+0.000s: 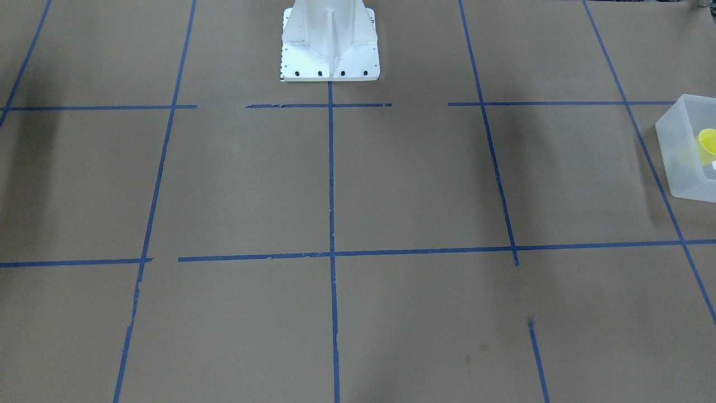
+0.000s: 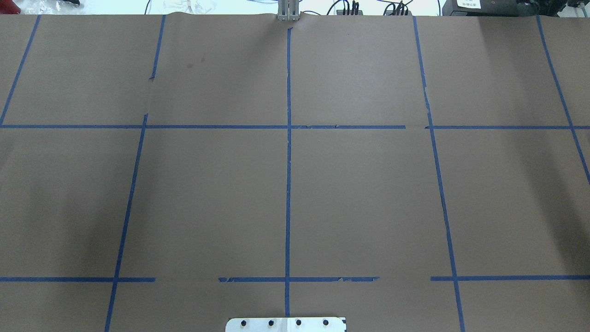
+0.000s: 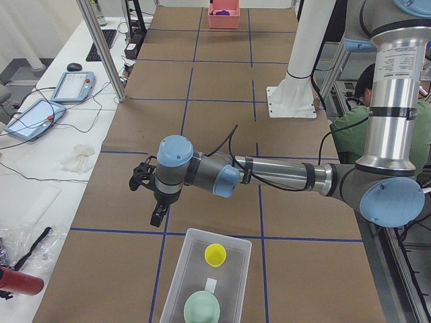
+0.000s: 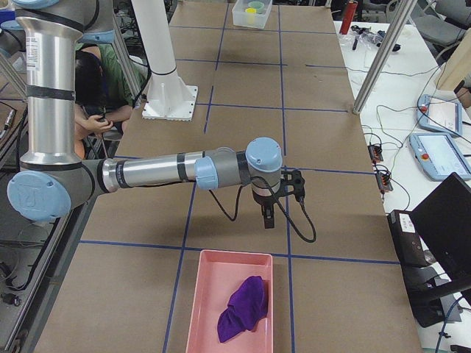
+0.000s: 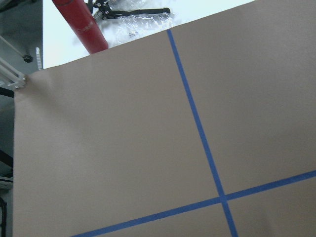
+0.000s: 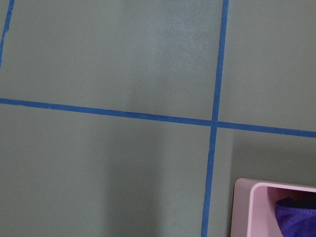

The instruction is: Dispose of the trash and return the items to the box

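Directly in front of the pedestal (image 1: 330,50), bare brown paper is covering the middle squares of the bench (image 2: 359,193).

To the robot's left of the pedestal, the left arm (image 3: 283,176) is stretching level over the bench. The left claw (image 3: 159,212) is hanging just short of the box (image 3: 176,269) at that bench end. The box is lying mouth-up. The cup (image 3: 215,254) and the bowl (image 3: 202,308) are occupying its floor, apart from each other.

To the robot's right of the pedestal, the right arm (image 4: 147,173) is spanning the bench likewise. The right claw (image 4: 268,213) is hanging near the pink tray (image 4: 193,309), where a purple cloth (image 4: 243,309) is filling part of the floor.

Straight across the bench from the pedestal, an aluminium post (image 3: 101,47) is standing at the edge.
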You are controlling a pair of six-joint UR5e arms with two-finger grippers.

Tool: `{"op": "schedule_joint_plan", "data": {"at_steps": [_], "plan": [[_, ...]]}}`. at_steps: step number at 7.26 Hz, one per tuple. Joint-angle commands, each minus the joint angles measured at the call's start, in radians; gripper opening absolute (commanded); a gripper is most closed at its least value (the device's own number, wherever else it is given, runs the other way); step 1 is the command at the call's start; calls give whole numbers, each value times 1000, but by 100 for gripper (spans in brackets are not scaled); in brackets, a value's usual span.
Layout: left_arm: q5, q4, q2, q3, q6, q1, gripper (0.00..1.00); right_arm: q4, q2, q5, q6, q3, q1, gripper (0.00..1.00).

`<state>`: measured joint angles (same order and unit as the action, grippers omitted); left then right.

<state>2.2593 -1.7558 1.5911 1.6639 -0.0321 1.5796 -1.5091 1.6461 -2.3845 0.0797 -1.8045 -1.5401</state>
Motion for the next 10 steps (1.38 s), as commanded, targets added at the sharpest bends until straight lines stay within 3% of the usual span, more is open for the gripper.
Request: {"op": "schedule_joint_plan", "data": {"at_steps": [1,4,10], "plan": [[3,146,-13,-13,-176,-1,100,0,1,2,0,1,0,100],[86,297,-14,-33,-197,23,100,-5,4,-9,2,7,0,100],[88,288,-13,-27,-190,33,100,-3,12,-13,0,62,0,100]]}}
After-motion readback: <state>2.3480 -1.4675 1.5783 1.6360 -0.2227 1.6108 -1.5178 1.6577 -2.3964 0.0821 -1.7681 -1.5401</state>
